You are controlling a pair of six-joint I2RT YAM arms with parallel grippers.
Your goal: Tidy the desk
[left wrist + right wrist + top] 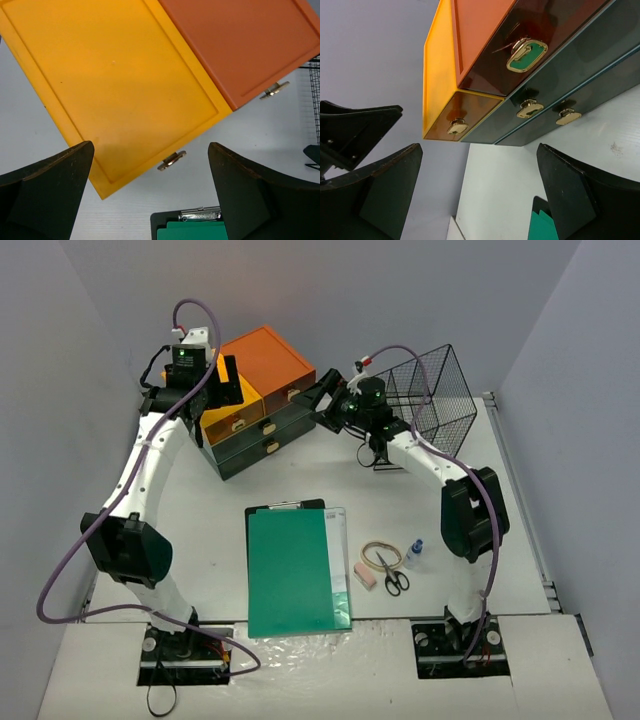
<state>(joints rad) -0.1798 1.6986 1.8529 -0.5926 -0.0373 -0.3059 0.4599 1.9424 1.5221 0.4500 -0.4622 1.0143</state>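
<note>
Currently the left gripper (150, 165) is spread wide and empty, hanging over the yellow drawer (115, 85), which sits flush with the drawer unit (262, 405). The right gripper (479, 150) is likewise spread and empty, facing the unit's front at handle level from the right. The left fingers show at the left edge of its wrist view, so the two heads are near each other.

Outward: the wire basket (432, 392) sits just right of the right wrist at the far side. The desk (200, 530) spans the whole work area. On its near half lie a clipboard (296, 570) with green sheet, and to its right an eraser (365, 577), rubber band (381, 554), scissors (393, 576) and a small bottle (413, 554), all untouched.

Risks, as judged:
- Both arms crowd one unit, so a move by either could knock the other.
- A push on the yellow drawer off its axis could slide the unit.
- The right elbow could catch the basket.
</note>
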